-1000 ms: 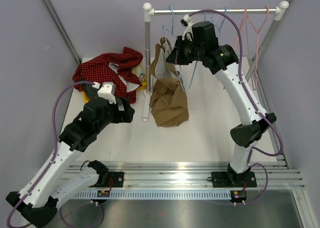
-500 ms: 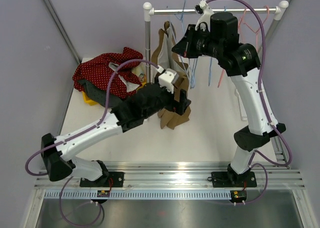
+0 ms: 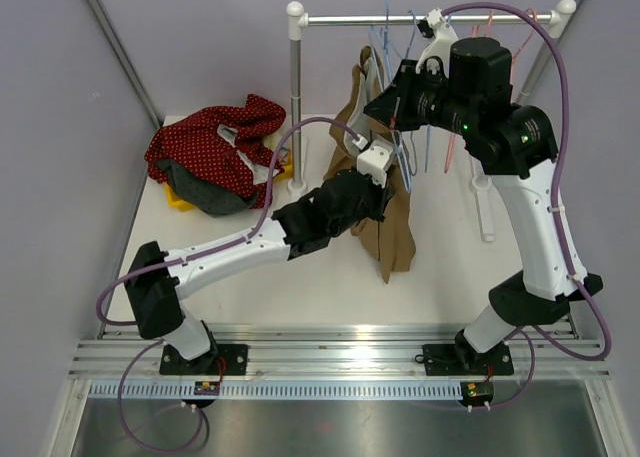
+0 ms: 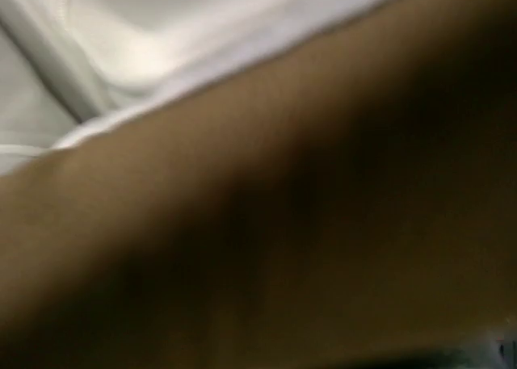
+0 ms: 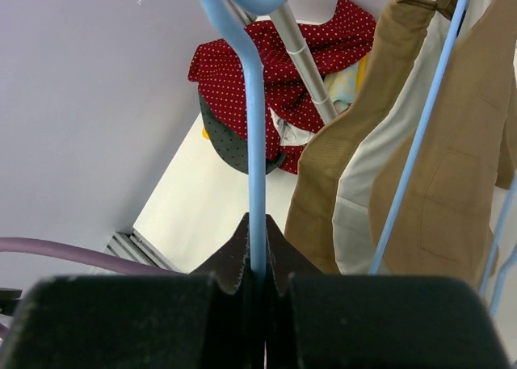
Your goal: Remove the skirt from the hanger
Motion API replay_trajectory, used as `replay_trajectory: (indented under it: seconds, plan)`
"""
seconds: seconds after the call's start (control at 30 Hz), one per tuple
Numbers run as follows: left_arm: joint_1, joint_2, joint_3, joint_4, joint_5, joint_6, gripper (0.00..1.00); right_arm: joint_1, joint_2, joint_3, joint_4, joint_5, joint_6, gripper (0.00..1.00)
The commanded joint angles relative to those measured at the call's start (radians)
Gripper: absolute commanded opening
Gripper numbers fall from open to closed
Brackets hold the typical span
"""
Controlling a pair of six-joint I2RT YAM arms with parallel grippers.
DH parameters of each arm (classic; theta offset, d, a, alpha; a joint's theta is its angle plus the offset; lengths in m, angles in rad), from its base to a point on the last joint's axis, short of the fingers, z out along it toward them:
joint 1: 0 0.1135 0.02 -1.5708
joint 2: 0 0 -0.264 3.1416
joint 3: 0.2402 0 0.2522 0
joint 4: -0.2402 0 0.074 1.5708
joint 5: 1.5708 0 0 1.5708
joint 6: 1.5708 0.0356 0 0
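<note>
Over mid-table, before the rack: one brown skirt, white lining showing, hangs on one blue hanger. Right gripper is clamped on that hanger's wire. Left gripper is pressed into the skirt's upper part and closed on the cloth. Its wrist view is mostly brown fabric, with the fingers hidden. On the rail: more hangers, blue and pink, count unclear. At the far left of the table: one clothes heap, red dotted cloth over dark grey.
</note>
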Motion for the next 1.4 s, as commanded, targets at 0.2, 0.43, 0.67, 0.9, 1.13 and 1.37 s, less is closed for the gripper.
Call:
replay_trajectory:
  seconds: [0.2, 0.43, 0.67, 0.9, 1.13, 1.37]
  plan:
    - [-0.268, -0.197, -0.012, 0.038, -0.293, 0.078, 0.00, 0.012, -0.104, -0.142, 0.268, 0.063, 0.002, 0.00]
    - [-0.561, -0.257, -0.055, -0.008, -0.534, 0.090, 0.00, 0.010, -0.079, -0.189, 0.329, 0.130, 0.028, 0.00]
    - [-0.716, -0.249, -0.004, -0.023, -0.585, 0.098, 0.00, 0.010, -0.068, -0.241, 0.335, 0.251, 0.054, 0.00]
    - [-0.758, -0.197, 0.086, -0.054, -0.525, 0.120, 0.00, 0.012, -0.056, -0.293, 0.308, 0.477, 0.090, 0.00]
    - [-0.818, -0.131, 0.198, -0.083, -0.439, 0.147, 0.00, 0.010, -0.013, -0.300, 0.334, 0.503, 0.108, 0.00]
    - [-0.905, -0.222, 0.136, -0.150, -0.474, 0.146, 0.00, 0.012, -0.002, -0.262, 0.351, 0.483, 0.074, 0.00]
